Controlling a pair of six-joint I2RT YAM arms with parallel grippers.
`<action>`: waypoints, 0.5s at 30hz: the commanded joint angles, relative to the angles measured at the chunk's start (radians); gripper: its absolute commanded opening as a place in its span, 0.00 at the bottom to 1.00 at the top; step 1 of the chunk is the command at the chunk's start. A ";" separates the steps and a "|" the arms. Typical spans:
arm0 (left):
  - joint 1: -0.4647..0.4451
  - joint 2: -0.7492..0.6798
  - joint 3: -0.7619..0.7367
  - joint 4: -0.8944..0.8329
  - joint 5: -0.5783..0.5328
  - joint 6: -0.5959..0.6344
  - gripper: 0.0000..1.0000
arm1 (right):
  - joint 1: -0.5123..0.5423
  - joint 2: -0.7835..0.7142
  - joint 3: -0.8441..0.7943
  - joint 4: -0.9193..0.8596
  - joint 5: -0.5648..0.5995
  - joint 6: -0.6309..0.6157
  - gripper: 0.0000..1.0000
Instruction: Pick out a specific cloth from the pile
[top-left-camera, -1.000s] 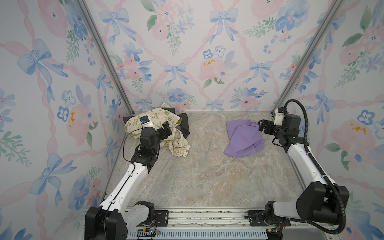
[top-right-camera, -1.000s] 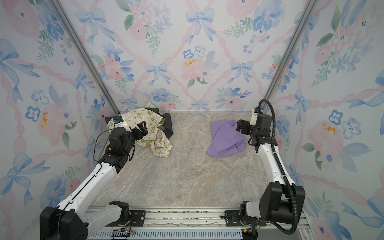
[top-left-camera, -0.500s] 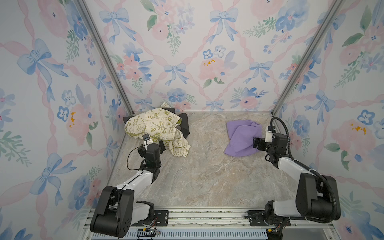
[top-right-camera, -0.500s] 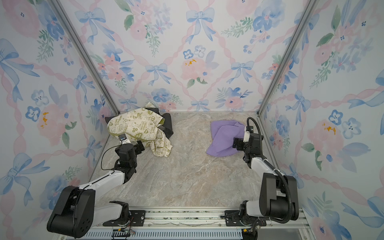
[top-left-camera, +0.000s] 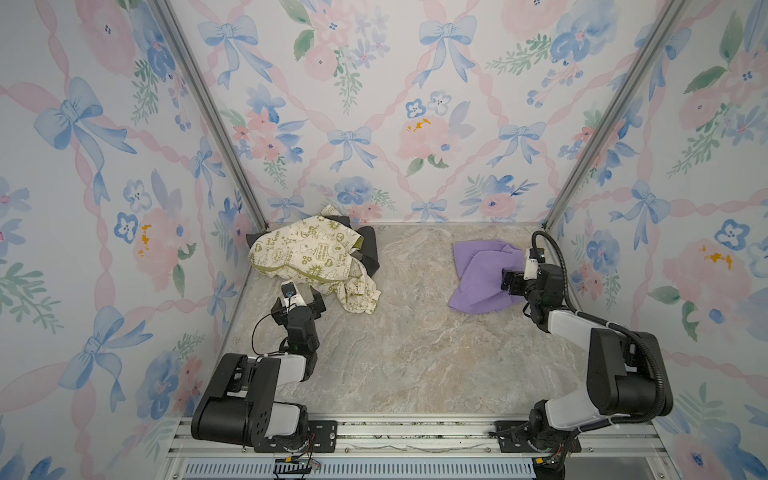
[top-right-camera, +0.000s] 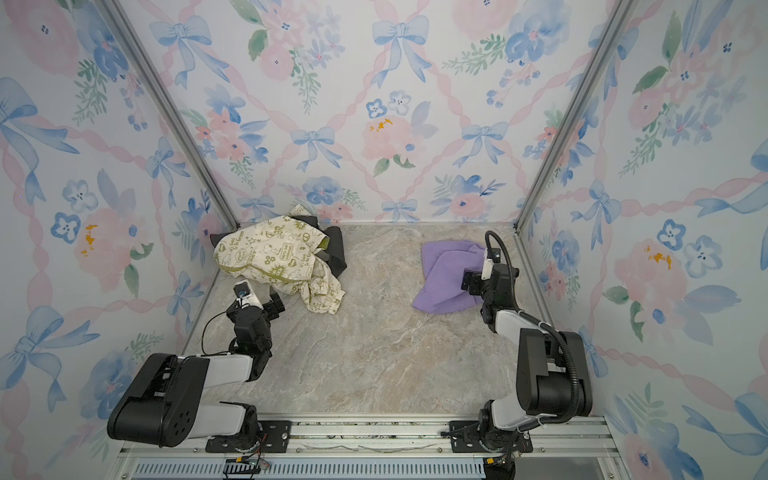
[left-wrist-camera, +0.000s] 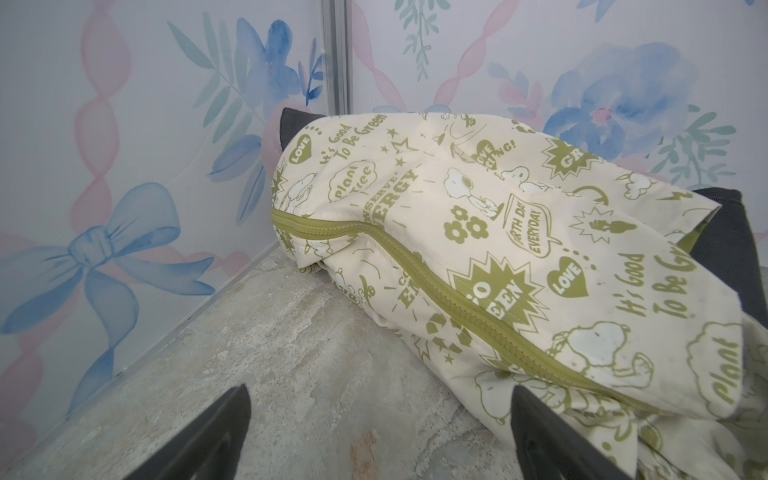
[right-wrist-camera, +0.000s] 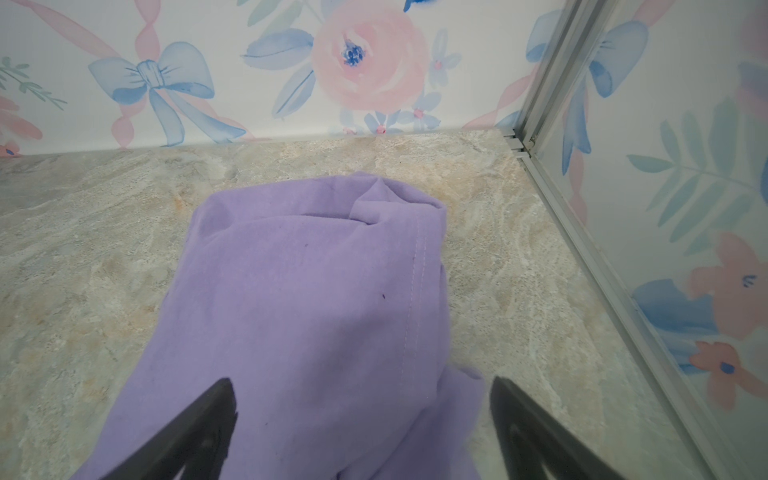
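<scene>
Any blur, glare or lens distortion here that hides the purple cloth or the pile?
In both top views: even, soft light, no glare; the cloth and the pile are sharp, though the wide lens splays the walls. Left wrist view: print on the cream cloth is legible. Right wrist view: the cloth's seam is crisp.

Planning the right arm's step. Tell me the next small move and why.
Probably draw the right gripper back off the purple cloth, toward its base. The cloth already lies alone on the table, well apart from the pile in the far left corner, and the gripper's jaws stand open over its near edge, holding nothing.
</scene>
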 joint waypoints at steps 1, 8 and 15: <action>0.011 0.036 -0.004 0.111 0.047 0.018 0.98 | -0.009 -0.059 0.013 -0.040 -0.004 -0.013 0.97; -0.001 0.105 0.016 0.146 0.133 0.071 0.98 | -0.016 -0.117 -0.029 -0.077 -0.004 -0.010 0.97; -0.004 0.178 -0.039 0.318 0.201 0.111 0.98 | -0.016 -0.158 -0.066 -0.080 0.008 -0.006 0.97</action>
